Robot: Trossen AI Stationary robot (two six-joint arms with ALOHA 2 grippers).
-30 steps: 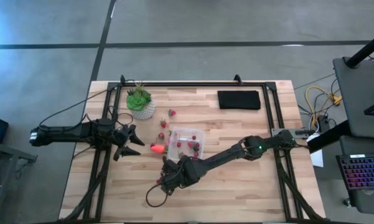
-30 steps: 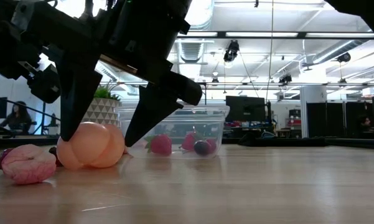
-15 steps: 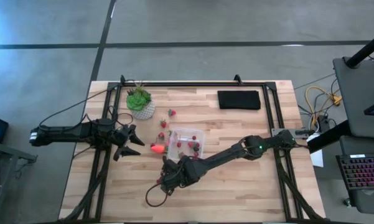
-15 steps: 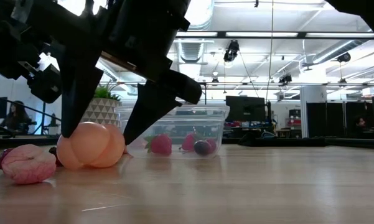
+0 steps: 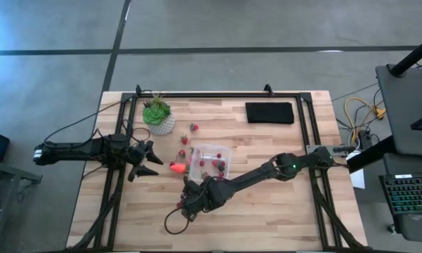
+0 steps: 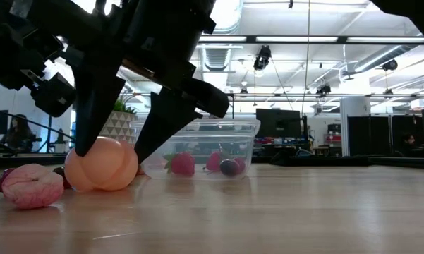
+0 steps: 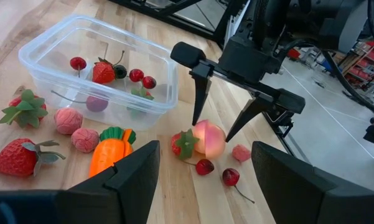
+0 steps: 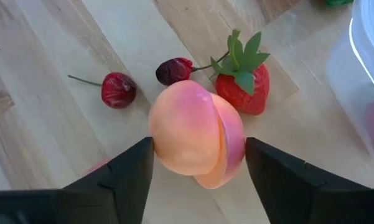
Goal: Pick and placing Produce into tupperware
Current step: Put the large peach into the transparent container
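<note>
The smooth, rounded orange-pink peach is seen lying on the pale planked wooden worktop, just in front of the clear, round-cornered plastic tupperware. The right end effector is lowered over it, its dark fingers set on both sides of the fruit, right against its skin; a firm pinch cannot be told. A glossy red strawberry with green leaves and two dark red cherries with thin stems are found just beside the peach. Inside the tupperware several small red berries are held. An orange ridged carrot lies outside its wall. The left end effector is kept spread, well apart at the left.
</note>
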